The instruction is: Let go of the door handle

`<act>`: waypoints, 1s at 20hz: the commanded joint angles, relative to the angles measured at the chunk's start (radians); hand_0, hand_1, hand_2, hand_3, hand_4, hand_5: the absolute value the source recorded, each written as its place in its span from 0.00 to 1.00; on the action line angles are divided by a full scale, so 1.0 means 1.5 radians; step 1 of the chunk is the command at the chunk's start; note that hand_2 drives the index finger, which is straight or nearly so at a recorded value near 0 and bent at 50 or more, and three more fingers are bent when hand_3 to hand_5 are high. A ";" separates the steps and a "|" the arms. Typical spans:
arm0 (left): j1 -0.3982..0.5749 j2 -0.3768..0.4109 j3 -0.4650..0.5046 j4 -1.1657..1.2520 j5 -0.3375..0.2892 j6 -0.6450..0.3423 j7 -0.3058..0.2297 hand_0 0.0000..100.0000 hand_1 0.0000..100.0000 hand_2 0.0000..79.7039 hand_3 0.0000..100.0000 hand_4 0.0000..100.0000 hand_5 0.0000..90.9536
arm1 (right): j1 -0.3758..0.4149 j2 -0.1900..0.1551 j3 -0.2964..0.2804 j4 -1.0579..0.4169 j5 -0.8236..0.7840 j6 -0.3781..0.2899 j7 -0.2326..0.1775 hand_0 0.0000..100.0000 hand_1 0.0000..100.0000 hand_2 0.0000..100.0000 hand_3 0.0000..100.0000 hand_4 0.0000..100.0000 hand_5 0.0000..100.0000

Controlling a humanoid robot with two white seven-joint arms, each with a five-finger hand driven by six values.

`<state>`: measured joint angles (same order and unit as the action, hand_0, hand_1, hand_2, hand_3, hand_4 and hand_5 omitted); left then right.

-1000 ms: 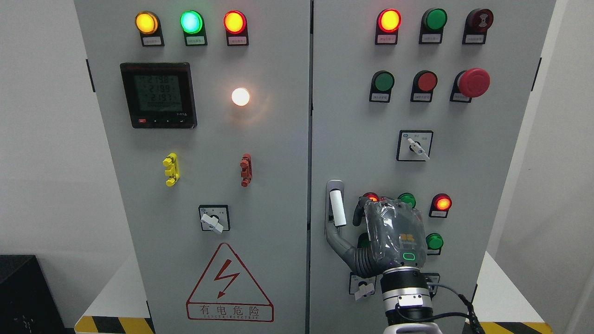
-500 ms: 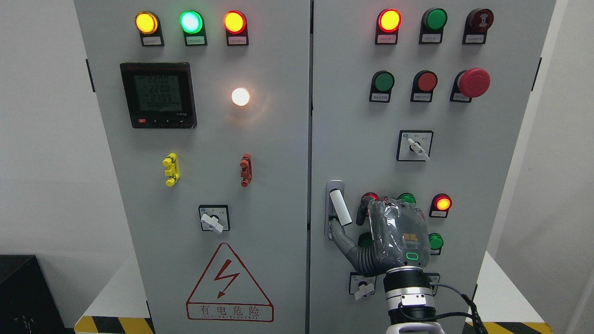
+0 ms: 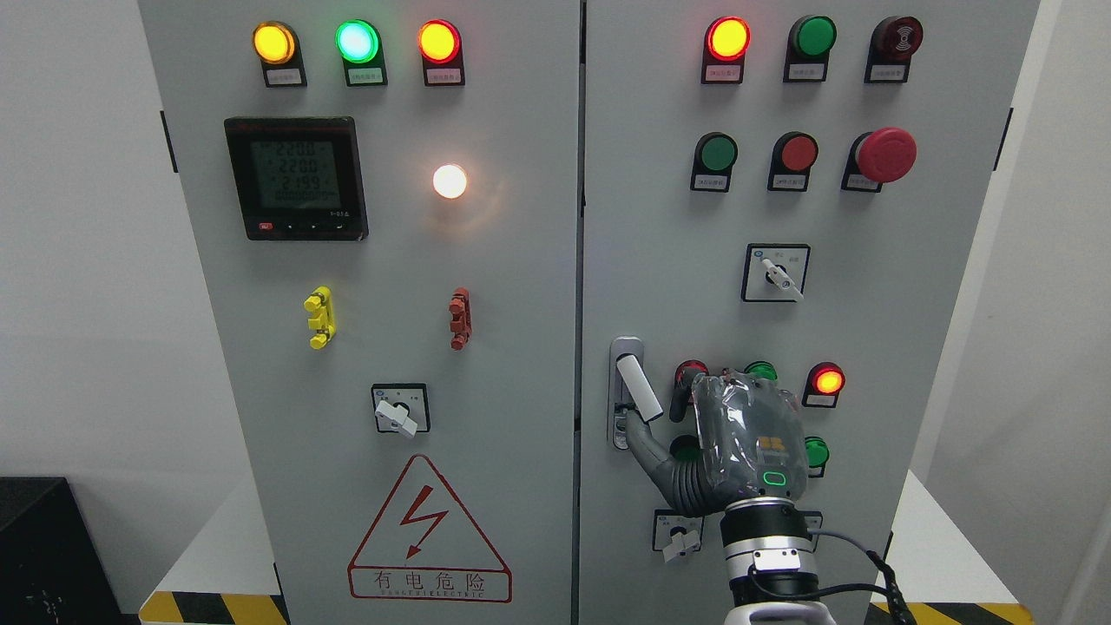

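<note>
our right hand sits beside the door handle, thumb touching its lower end, fingers loosely curled, gripping nothing; we hold still, in front of the buttons.

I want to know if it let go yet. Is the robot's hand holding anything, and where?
Nothing is gripped. The right hand is open beside the white door handle; only its thumb reaches up under the handle's lower end.

Plain white walls stand on both sides of the grey electrical cabinet, evenly lit with soft shadow near its edges. A pale floor shows at the base, bordered by yellow-and-black hazard tape at the bottom. A dark black box sits in the lower left corner.
</note>
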<state>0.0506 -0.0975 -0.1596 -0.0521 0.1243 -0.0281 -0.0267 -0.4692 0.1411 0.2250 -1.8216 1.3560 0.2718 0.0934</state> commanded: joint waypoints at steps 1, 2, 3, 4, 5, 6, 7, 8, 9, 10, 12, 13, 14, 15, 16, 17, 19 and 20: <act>0.000 0.001 0.000 0.000 0.000 -0.001 0.000 0.00 0.00 0.06 0.10 0.00 0.00 | 0.000 0.000 -0.007 -0.001 0.000 0.000 0.000 0.39 0.45 0.69 1.00 0.76 0.73; 0.000 0.000 0.000 0.000 0.000 0.000 0.000 0.00 0.00 0.06 0.10 0.00 0.00 | 0.000 0.000 -0.007 -0.002 0.000 0.000 -0.001 0.39 0.45 0.69 1.00 0.76 0.73; 0.000 0.000 0.000 0.000 0.000 0.000 0.000 0.00 0.00 0.06 0.10 0.00 0.00 | 0.000 0.000 -0.007 -0.002 0.000 0.000 -0.001 0.40 0.45 0.69 1.00 0.76 0.73; 0.000 0.001 0.000 0.000 0.000 -0.001 0.000 0.00 0.00 0.06 0.10 0.00 0.00 | 0.000 0.000 -0.007 -0.003 0.000 0.000 -0.001 0.40 0.45 0.69 1.00 0.76 0.73; 0.000 0.000 0.000 0.000 0.000 0.000 0.000 0.00 0.00 0.06 0.10 0.00 0.00 | 0.000 0.000 -0.007 -0.003 0.000 0.000 -0.001 0.40 0.44 0.69 1.00 0.76 0.73; 0.000 0.001 0.000 0.000 0.000 0.000 0.000 0.00 0.00 0.06 0.10 0.00 0.00 | 0.000 0.000 -0.007 -0.003 -0.001 0.000 -0.001 0.41 0.44 0.69 1.00 0.76 0.73; 0.000 0.000 0.000 0.000 0.000 -0.001 0.000 0.00 0.00 0.06 0.10 0.00 0.00 | 0.000 0.000 -0.007 -0.003 0.000 0.000 -0.001 0.41 0.44 0.69 1.00 0.76 0.73; 0.000 0.000 0.000 0.000 0.000 0.000 0.000 0.00 0.00 0.06 0.10 0.00 0.00 | 0.000 0.000 -0.008 -0.003 0.000 0.000 -0.001 0.41 0.44 0.69 1.00 0.76 0.73; 0.000 0.001 0.000 0.000 0.000 -0.001 0.000 0.00 0.00 0.06 0.10 0.00 0.00 | 0.000 0.000 -0.011 -0.003 -0.001 0.000 -0.001 0.41 0.44 0.69 1.00 0.76 0.73; 0.000 0.000 0.000 0.000 0.000 0.000 0.000 0.00 0.00 0.06 0.10 0.00 0.00 | 0.000 0.000 -0.012 -0.003 -0.002 0.000 -0.001 0.41 0.44 0.69 1.00 0.76 0.73; 0.000 0.000 0.000 0.000 0.000 0.000 0.000 0.00 0.00 0.06 0.10 0.00 0.00 | 0.001 0.000 -0.013 -0.004 -0.004 0.000 -0.001 0.42 0.44 0.69 1.00 0.76 0.73; 0.000 0.000 0.000 0.000 0.000 0.000 0.000 0.00 0.00 0.06 0.10 0.00 0.00 | 0.001 0.000 -0.013 -0.004 -0.004 0.000 -0.001 0.42 0.44 0.69 1.00 0.76 0.73; 0.000 0.001 0.000 0.000 0.000 -0.001 0.000 0.00 0.00 0.06 0.10 0.00 0.00 | 0.000 0.000 -0.013 -0.005 -0.004 0.000 -0.001 0.42 0.44 0.69 1.00 0.76 0.73; 0.000 0.001 0.000 0.000 0.000 0.000 0.000 0.00 0.00 0.06 0.10 0.00 0.00 | 0.000 0.000 -0.015 -0.005 -0.004 0.000 -0.001 0.42 0.44 0.69 1.00 0.76 0.73; 0.000 0.000 0.000 0.000 0.000 0.000 0.000 0.00 0.00 0.06 0.10 0.00 0.00 | 0.001 0.000 -0.016 -0.005 -0.004 0.000 -0.001 0.42 0.44 0.69 1.00 0.76 0.72; 0.000 0.000 0.000 0.000 0.000 -0.001 0.000 0.00 0.00 0.06 0.10 0.00 0.00 | 0.001 0.000 -0.016 -0.005 -0.004 0.000 -0.001 0.42 0.44 0.69 1.00 0.76 0.72; 0.000 0.000 0.000 0.000 0.000 0.000 0.000 0.00 0.00 0.06 0.10 0.00 0.00 | 0.000 0.000 -0.016 -0.006 -0.004 0.000 -0.001 0.42 0.44 0.69 1.00 0.76 0.72; 0.000 0.001 0.000 0.000 0.000 -0.001 0.000 0.00 0.00 0.06 0.10 0.00 0.00 | 0.000 0.000 -0.016 -0.006 -0.004 -0.001 -0.001 0.42 0.44 0.69 1.00 0.76 0.72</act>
<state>0.0506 -0.0976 -0.1596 -0.0522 0.1243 -0.0219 -0.0268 -0.4689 0.1411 0.2086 -1.8264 1.3507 0.2708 0.0923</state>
